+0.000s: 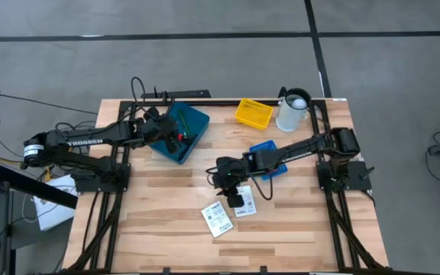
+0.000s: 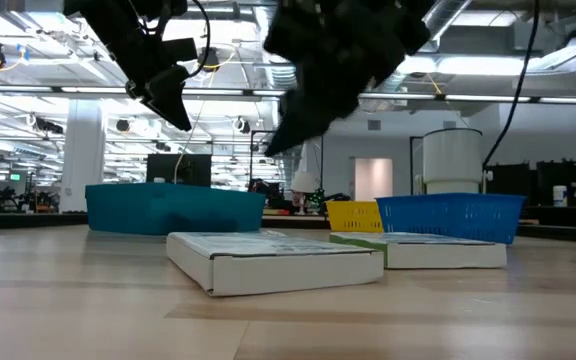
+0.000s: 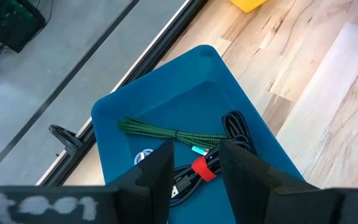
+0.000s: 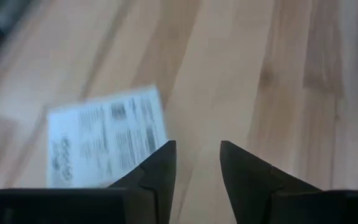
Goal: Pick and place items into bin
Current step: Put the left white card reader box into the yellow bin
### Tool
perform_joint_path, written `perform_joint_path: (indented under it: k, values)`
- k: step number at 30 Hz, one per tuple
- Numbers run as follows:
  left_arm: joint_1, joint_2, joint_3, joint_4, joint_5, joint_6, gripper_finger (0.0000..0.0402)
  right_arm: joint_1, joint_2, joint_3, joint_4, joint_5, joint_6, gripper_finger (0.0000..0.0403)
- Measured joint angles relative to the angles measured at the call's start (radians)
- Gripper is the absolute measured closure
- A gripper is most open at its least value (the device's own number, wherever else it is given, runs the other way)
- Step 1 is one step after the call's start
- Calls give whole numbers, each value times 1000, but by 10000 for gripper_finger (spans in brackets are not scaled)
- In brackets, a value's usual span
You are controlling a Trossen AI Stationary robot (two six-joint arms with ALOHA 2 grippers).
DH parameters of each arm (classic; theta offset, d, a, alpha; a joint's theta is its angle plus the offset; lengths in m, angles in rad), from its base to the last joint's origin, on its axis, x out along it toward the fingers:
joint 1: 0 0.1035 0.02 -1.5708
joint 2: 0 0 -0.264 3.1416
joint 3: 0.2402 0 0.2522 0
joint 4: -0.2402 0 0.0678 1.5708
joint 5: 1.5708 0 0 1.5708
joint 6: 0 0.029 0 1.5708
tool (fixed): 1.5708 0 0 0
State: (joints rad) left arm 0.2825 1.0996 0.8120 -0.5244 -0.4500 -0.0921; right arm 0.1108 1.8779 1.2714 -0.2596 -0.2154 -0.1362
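- The wooden table point(image 1: 166, 229) was seen from above with both arms over it, and the blue bin point(image 1: 180, 134) was placed at its far left part.
- In the bin some items were already laid: a green braided cord point(image 3: 166, 132), a black cord point(image 3: 236, 127) and a small red piece point(image 3: 202, 168).
- Two white boxes with print remained on the table in front: the larger white box point(image 1: 218, 220) nearer the front edge, and a smaller white box point(image 1: 243, 204) just beside it.
- The right gripper point(image 1: 228, 177) was held above the table, just beside these boxes, so the right arm was clearly the nearer one for them.
- In the right wrist view the printed box point(image 4: 107, 144) lay to one side of the fingers point(image 4: 157, 168), not between them; its long axis seemed tilted against the line of the jaws, but this was blurred.
- The fingers of the right gripper stood apart with a gap, and nothing was held between them.
- The left gripper point(image 3: 194, 171) was held over the bin, its fingers apart and empty.
- It was judged that the right gripper must be shifted sideways over the box and turned across its short side.
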Motion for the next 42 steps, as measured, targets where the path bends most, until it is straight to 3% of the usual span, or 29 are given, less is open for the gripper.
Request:
perform_joint_path:
  k: [10, 25, 42]
  values:
    - [0, 0, 0, -1, 0, 0, 282, 15, 61, 3, -9, 9, 31, 274]
    - [0, 0, 0, -1, 0, 0, 282, 59, 92, 0, -15, 8, 28, 161]
    - [0, 0, 0, -1, 0, 0, 282, 77, 175, 30, 35, -32, -4, 158]
